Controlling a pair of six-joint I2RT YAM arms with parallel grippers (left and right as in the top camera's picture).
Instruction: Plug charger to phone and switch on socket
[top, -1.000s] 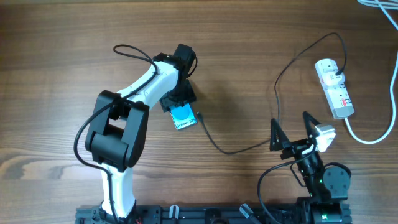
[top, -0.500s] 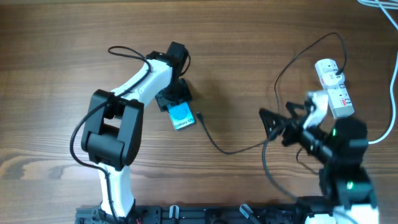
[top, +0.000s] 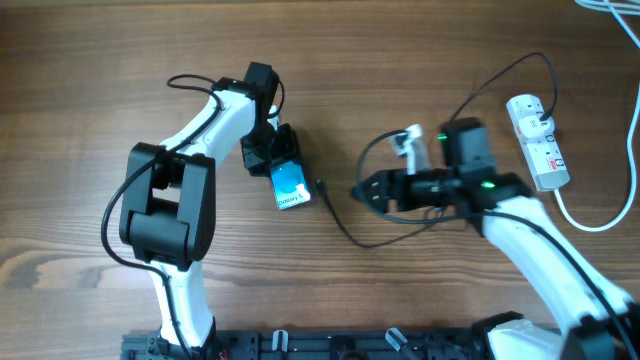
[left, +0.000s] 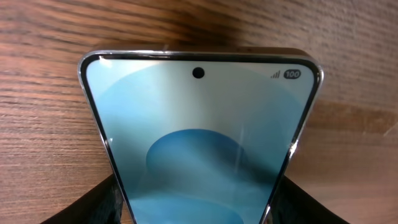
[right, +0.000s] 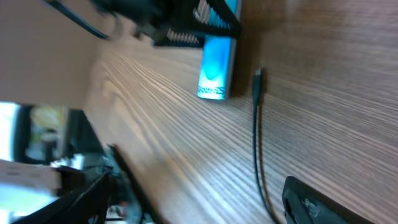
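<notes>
Wooden worktop, items as found. Item one: phone, lying flat and face up left of centre, teal-blue screen lit, dark lettering at the end nearer the robot base; the left wrist view shows a front camera dot and a battery mark at its top edge. Left hand sits at the far end of the phone, its dark fingers pressed against both long sides, clenched on the phone. Item two: charger, a thin black cable. Its connector rests on the wood just beside the phone's right side near the lettered end, a small gap between them, not inserted. The cable runs from there toward the robot, then right beneath the right arm, loops up across the worktop and ends in a black plug. Item three: socket, a white strip at the far right, lying slantwise, holding the black plug in its far outlet; the near outlet shows red marks, but the switch positions are too small to read. A white cord leaves its near end and curves off to the right edge. Right hand hangs at mid-worktop, pointing at the phone and apart from it, jaws spread wide and released, grasping nothing, the cable lying on the wood below it.
</notes>
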